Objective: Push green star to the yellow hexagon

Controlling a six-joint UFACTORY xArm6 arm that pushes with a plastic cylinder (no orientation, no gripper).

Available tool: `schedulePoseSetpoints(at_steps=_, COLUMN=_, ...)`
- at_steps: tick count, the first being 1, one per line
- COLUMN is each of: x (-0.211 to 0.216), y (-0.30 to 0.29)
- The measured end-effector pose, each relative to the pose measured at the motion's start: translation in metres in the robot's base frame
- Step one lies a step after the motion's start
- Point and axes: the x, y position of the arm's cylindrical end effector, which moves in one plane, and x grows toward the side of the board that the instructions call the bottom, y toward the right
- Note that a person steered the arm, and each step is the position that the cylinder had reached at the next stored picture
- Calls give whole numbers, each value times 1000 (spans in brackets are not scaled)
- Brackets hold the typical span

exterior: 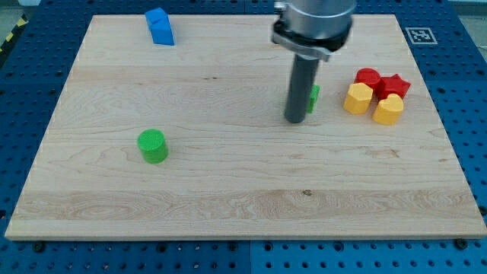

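Observation:
The green star (313,98) is mostly hidden behind my rod; only a green sliver shows at the rod's right side. My tip (295,119) rests on the board right at the star's left, seemingly touching it. The yellow hexagon (358,98) lies to the star's right, a short gap away. Both sit in the view's upper right part.
A yellow heart-like block (388,110), a red round block (368,77) and a red star (394,85) cluster around the hexagon. A green cylinder (152,146) is at the view's left. A blue block (160,27) is at the top left. The wooden board (243,205) ends near the cluster on the right.

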Motion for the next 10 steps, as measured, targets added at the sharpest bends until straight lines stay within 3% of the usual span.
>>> schedulePoseSetpoints(at_steps=2, x=-43, y=-25)
schedulePoseSetpoints(at_steps=3, x=-36, y=2)
schedulePoseSetpoints(at_steps=5, x=-14, y=-5)
schedulePoseSetpoints(at_steps=10, x=-45, y=41)
